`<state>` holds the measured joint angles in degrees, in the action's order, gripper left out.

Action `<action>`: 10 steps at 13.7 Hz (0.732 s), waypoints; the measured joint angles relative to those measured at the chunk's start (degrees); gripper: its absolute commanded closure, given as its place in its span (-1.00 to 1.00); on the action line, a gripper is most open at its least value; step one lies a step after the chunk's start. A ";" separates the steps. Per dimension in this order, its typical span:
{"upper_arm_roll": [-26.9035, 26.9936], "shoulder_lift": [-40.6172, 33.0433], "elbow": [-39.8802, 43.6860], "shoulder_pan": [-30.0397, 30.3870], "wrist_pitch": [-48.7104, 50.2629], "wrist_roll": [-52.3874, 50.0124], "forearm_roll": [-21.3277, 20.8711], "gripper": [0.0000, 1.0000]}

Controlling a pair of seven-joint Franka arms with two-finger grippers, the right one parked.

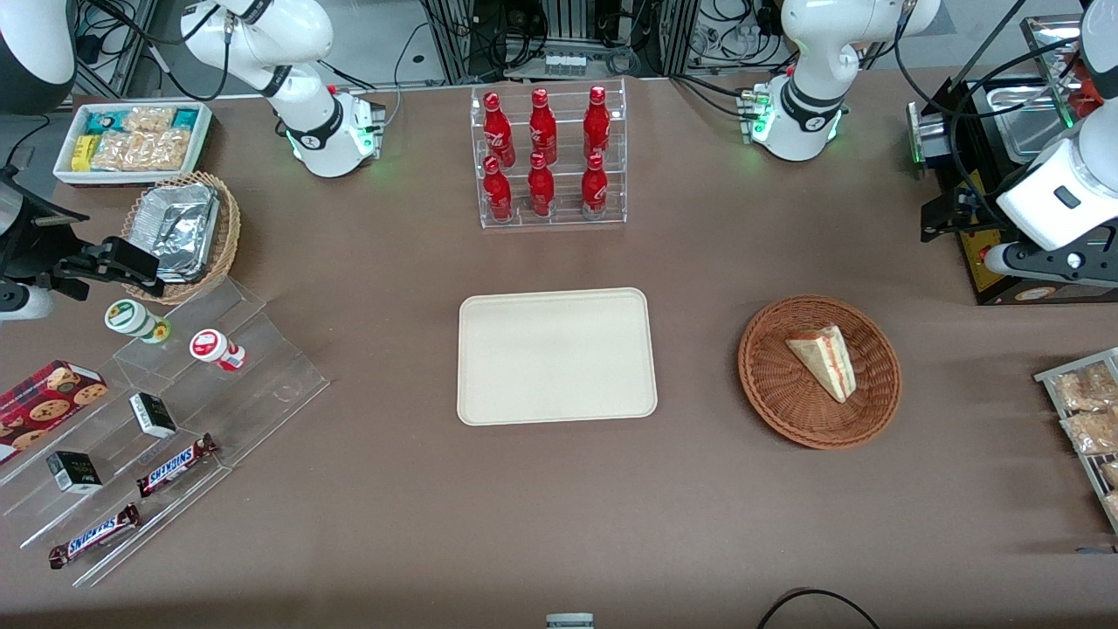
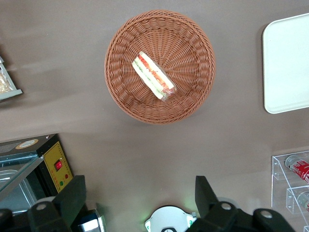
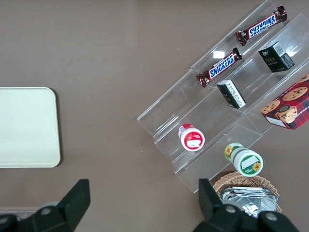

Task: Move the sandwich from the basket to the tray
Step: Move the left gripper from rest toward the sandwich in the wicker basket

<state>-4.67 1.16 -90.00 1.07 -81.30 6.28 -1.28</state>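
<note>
The sandwich [image 1: 825, 360] [image 2: 153, 76], a pale wedge with red and green filling along its edge, lies in the round reddish-brown basket [image 1: 769, 393] [image 2: 193, 96]. The cream tray [image 1: 556, 356] [image 2: 287, 63] [image 3: 26, 126] lies flat and bare at the table's middle, beside the basket toward the parked arm's end. My gripper [image 1: 948, 217] [image 2: 140, 182] hangs open high above the table, farther from the front camera than the basket and toward the working arm's end. Nothing is between its black fingers [image 2: 75, 191].
A black warmer with a yellow panel [image 1: 987, 262] [image 2: 53, 164] stands next to the gripper. A clear rack of red bottles [image 1: 548, 157] stands farther back than the tray. Snack packets on a rack [image 1: 1087, 419] lie at the working arm's table edge. A stepped acrylic stand [image 1: 175, 411] fills the parked arm's end.
</note>
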 measured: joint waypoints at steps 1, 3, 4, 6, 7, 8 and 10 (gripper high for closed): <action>-0.04 -0.01 -0.13 -0.01 -0.05 0.00 0.00 -1.00; -0.24 -0.01 -0.97 -0.08 -0.58 0.00 0.00 -1.00; -0.31 0.00 -1.83 -0.12 -1.14 0.01 0.00 -1.00; -0.35 0.00 -4.36 -0.12 -2.85 0.01 0.00 -1.00; -0.34 -0.02 -5.96 -0.09 -4.35 0.01 0.00 -1.00; -0.30 -0.05 -7.76 -0.05 -6.07 0.01 0.00 -1.00; -0.17 -0.10 -11.78 -0.03 -10.34 0.01 -0.01 -1.00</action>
<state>-4.84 1.06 -101.78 1.04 -91.64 6.29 -1.29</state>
